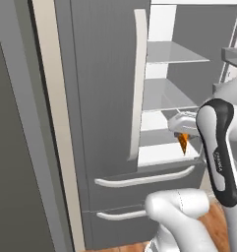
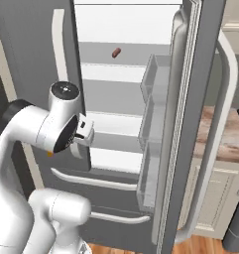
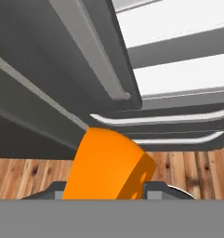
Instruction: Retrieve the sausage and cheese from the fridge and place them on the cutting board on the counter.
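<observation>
Orange cheese sits big and bright right at the gripper, wedged between the two dark finger tips, which are clamped on either side of the block. From the hand camera, the wedge hangs against a backdrop of dark grey fridge door edge, two off-white drawer handles, and wood plank floor beyond it.

Over in the left base view, a sliver of that cheese peeks out just beside the arm's dark-banded link, in front of the open right half of the fridge, level with its lower pale shelves. The left door is shut, its long off-white handle upright.

Swing to the right base view: the sausage, a short reddish-brown rod, lies on an upper shelf deep inside the fridge, well apart from the hand. The right door stands swung open with its bins facing in, and past it a strip of mottled stone counter runs over cream cabinets. A tiny speck of orange shows under the wrist.
</observation>
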You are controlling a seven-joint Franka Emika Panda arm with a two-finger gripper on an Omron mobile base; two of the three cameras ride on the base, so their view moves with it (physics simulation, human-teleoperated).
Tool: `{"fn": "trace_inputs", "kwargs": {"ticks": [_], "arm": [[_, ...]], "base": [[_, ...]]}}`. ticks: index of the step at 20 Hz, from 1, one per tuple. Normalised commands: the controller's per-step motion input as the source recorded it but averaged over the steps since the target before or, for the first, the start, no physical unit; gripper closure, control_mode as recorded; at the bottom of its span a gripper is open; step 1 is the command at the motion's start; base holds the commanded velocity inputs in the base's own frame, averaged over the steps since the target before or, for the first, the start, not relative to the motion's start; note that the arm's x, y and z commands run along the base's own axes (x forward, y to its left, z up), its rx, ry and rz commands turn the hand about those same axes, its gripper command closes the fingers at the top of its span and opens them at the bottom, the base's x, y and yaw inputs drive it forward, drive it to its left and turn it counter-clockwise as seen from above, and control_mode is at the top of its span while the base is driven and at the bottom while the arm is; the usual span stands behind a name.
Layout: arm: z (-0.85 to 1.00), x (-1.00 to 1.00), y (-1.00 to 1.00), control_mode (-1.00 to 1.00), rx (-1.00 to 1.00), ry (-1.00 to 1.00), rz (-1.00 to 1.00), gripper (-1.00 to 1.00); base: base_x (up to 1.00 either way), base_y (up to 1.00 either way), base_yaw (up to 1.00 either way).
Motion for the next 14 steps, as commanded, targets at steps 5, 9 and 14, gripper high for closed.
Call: {"fn": "trace_inputs", "kwargs": {"ticks": [5,9,14], "arm": [[0.0,0.0,0.0,1.0,0.0,0.0,0.0,1.0],[0.0,0.0,0.0,1.0,0.0,0.0,0.0,1.0],[0.0,0.0,0.0,1.0,0.0,0.0,0.0,1.0]], "base": [[-1.0,0.43,0.02],[-0.96,0.4,-0.01],[-0.62,0.04,-0.48]]}}
